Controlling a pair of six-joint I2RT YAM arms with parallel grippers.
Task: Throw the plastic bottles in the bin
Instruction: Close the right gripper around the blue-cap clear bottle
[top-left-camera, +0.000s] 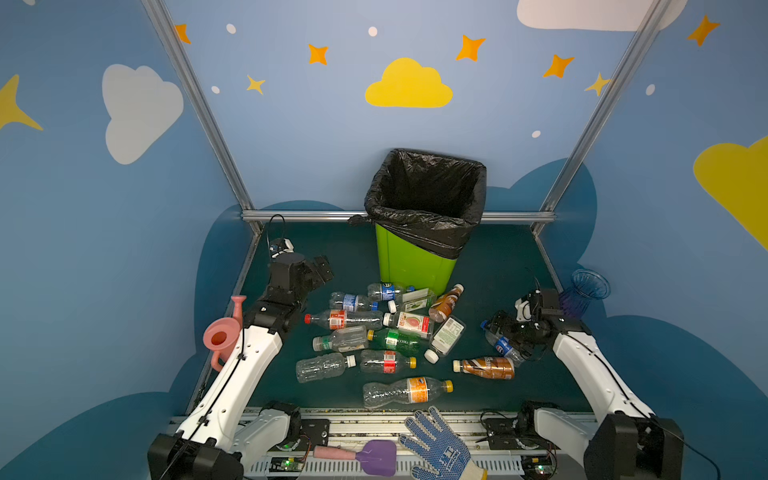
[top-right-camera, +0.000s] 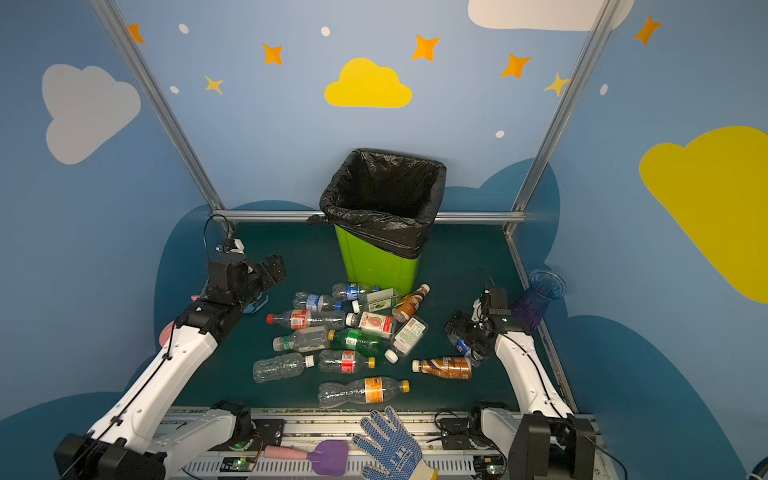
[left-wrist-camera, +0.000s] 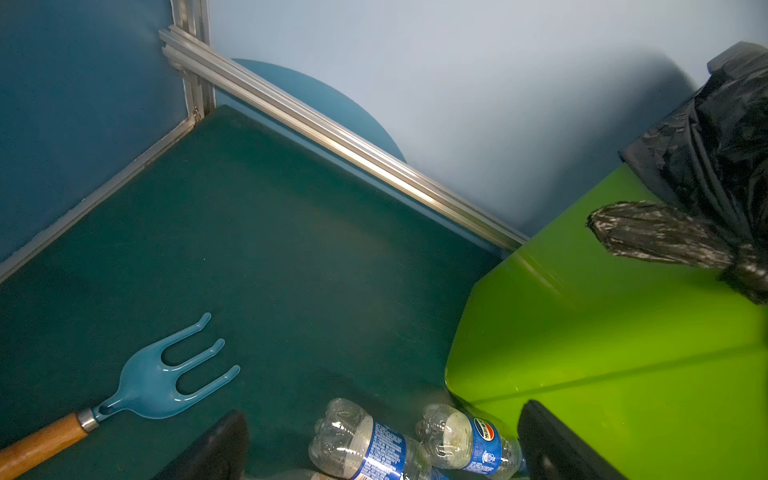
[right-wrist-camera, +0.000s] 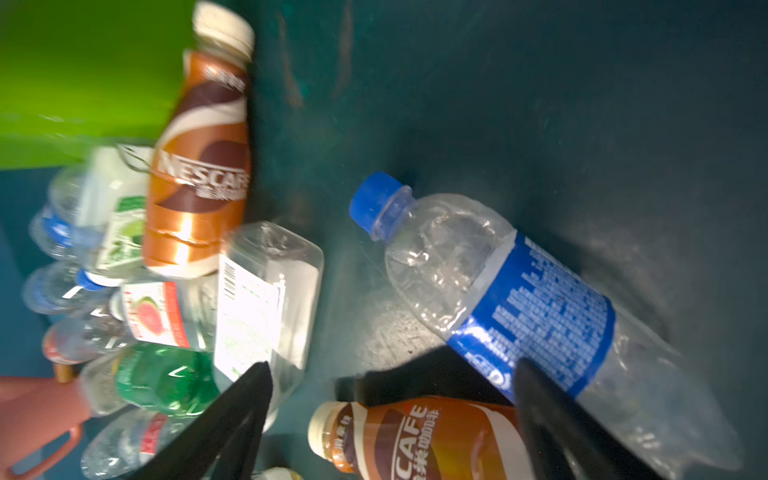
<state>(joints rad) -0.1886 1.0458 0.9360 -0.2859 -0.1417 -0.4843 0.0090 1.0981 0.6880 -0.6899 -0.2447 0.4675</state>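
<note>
Left gripper (top-left-camera: 323, 269): jaws spread wide, holding nothing, raised over mat (top-left-camera: 490, 270) left of bin (top-left-camera: 413, 266). Right gripper (right-wrist-camera: 392, 368): jaws spread, low over blue-label bottle (right-wrist-camera: 540, 311), one finger crossing label, no pinch. Plastic bottles (top-left-camera: 386, 332) lie heaped on mat just in front of upright bin.

Purple trowel (top-left-camera: 376, 457) on front rail (top-left-camera: 365, 420); 1 dotted blue glove (top-left-camera: 436, 449) just right of its blade. Blue 3-pronged fork (left-wrist-camera: 166, 382) lies flat, pink watering can (top-left-camera: 222, 336) near. Blue-purple vase (top-left-camera: 586, 291) far right.
</note>
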